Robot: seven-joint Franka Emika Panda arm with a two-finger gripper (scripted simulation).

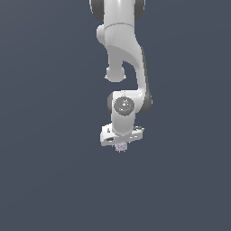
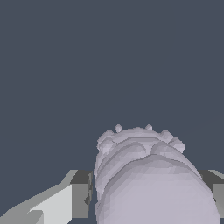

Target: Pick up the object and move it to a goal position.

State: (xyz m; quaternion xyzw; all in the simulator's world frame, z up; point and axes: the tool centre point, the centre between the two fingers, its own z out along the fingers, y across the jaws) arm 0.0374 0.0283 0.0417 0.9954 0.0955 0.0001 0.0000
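The object (image 2: 144, 175) is a pale lilac-grey lump of stacked rounded ridges with tiny spikes around its far end. In the wrist view it fills the space between the two fingers (image 2: 81, 197), which press against its sides. In the exterior view only its small tip (image 1: 120, 146) shows, poking out just under the white hand of the arm. My gripper (image 1: 120, 143) hangs straight down from the arm and is shut on the object. The fingers are mostly hidden by the hand in the exterior view.
The white arm (image 1: 122, 54) comes down from the top middle of the exterior view. A plain dark grey-blue surface (image 1: 45, 180) fills everything around and below it. No goal marker shows in either view.
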